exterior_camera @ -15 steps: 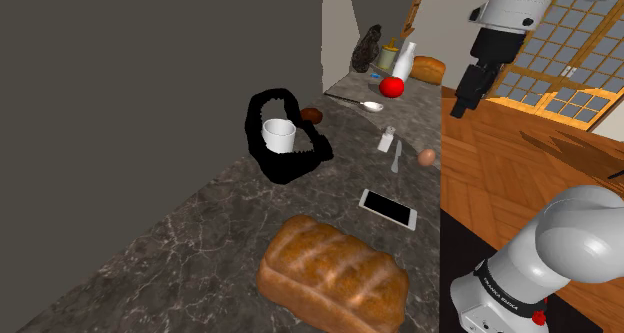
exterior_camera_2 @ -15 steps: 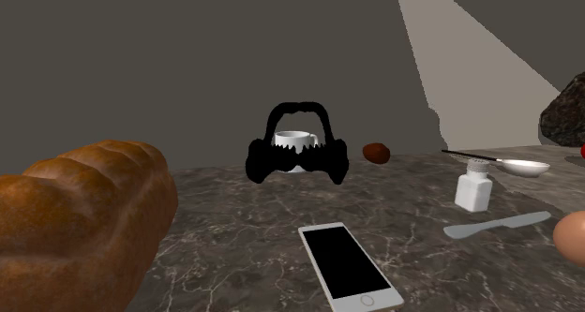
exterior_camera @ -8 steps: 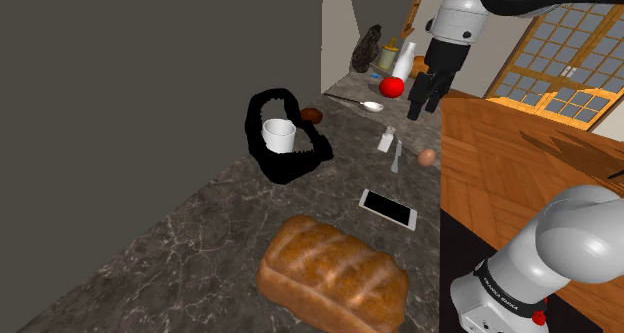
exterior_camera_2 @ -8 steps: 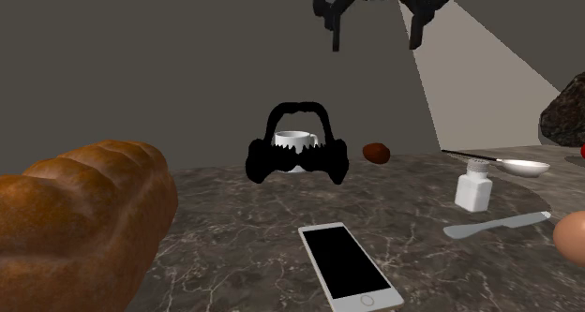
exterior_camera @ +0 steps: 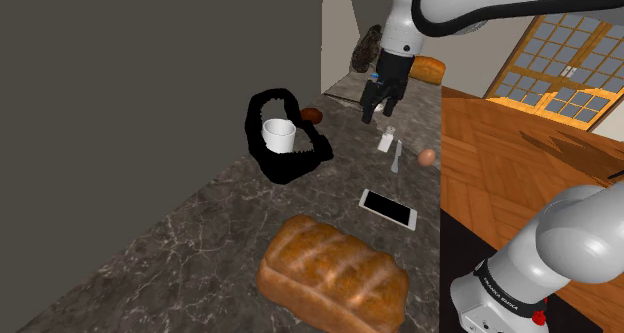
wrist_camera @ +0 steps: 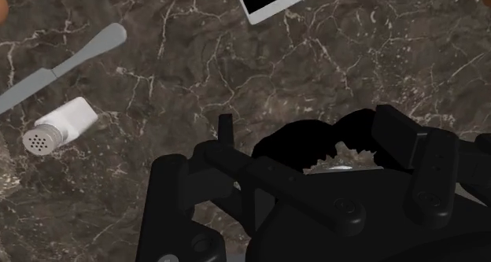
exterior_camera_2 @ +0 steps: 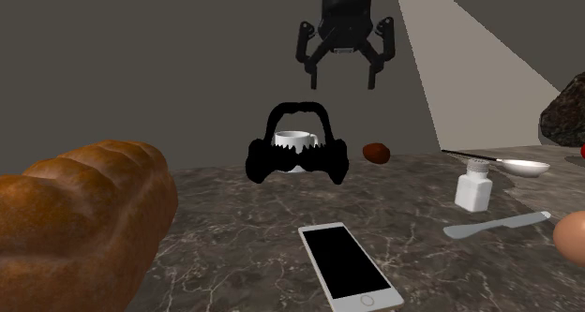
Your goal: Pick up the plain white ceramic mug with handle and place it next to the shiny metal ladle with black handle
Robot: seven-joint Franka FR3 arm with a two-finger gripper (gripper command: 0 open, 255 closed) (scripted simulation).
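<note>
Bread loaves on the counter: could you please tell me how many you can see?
2. The near loaf lies beside the phone, low in the shoulder view; the far loaf sits far back, beyond the gripper. The arm may hide more.

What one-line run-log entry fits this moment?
stage: pre-grasp | claw: open, empty, raised off counter | white mug: on counter, untouched | ladle: on counter, apart from mug

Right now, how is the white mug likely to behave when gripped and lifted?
The mug looks rigid and small, so probably light. It stands upright, open mouth up, so likely stable. The black shape ringing it may hinder the open gripper.
</note>
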